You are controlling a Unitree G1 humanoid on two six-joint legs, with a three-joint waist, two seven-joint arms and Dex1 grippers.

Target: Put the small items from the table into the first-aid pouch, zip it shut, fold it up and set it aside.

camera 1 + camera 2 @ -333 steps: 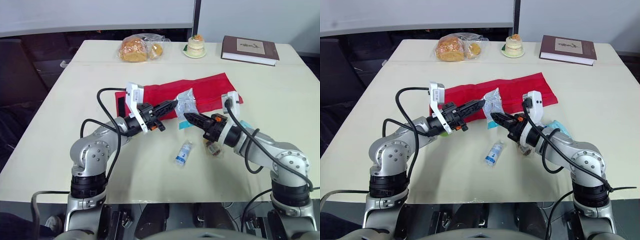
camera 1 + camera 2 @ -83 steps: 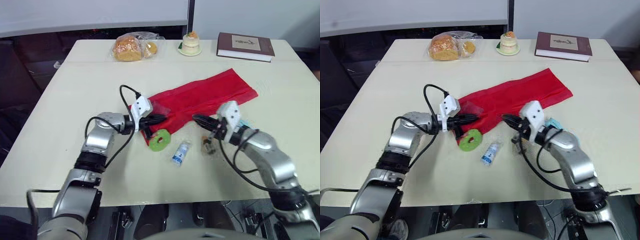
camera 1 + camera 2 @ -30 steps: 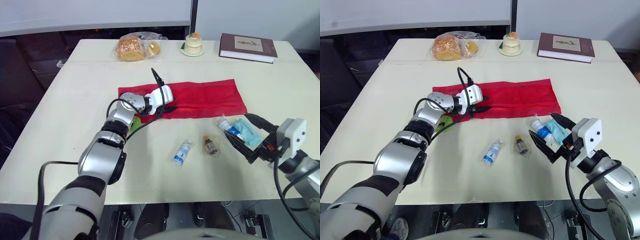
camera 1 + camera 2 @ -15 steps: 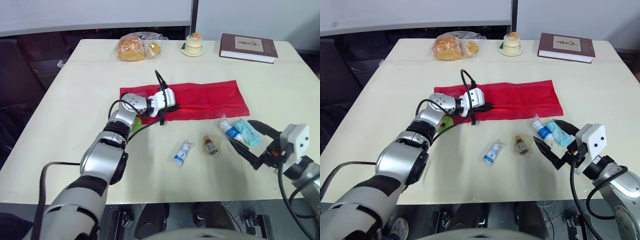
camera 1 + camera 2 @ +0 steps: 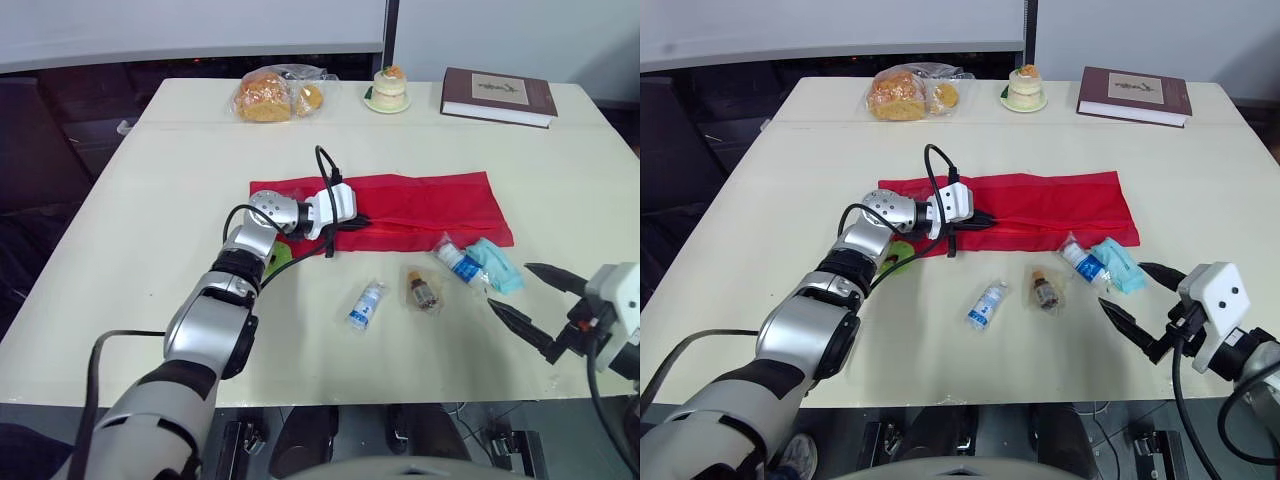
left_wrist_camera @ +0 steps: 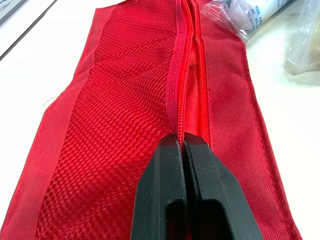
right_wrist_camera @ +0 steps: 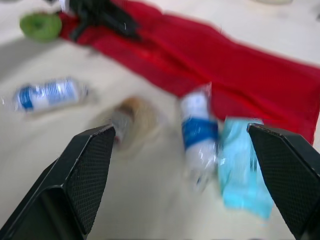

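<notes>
The pouch (image 5: pixel 420 205) lies flat mid-tabletop (image 5: pixel 150 200), and your left tool (image 6: pixel 183 142) is clamped shut on its zipper line near the left end. You can't tell what's inside, but packing looks unfinished, and zipping, folding and setting aside are all left. Out in front lie a green apple (image 5: pixel 283 253), a wrapped bottle (image 5: pixel 367 304), a brown vial (image 5: pixel 422 291), a white roll (image 5: pixel 455 262) and a teal packet (image 5: pixel 493 264). Your right tool (image 5: pixel 510 286) hangs wide open just beside the last two. The bread bag (image 5: pixel 275 97), cake (image 5: pixel 389 90) and book (image 5: pixel 498 97) sit far back, not in the way.

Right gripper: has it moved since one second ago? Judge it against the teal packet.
Yes. The right gripper has drawn back from the teal packet, towards the robot.
</notes>
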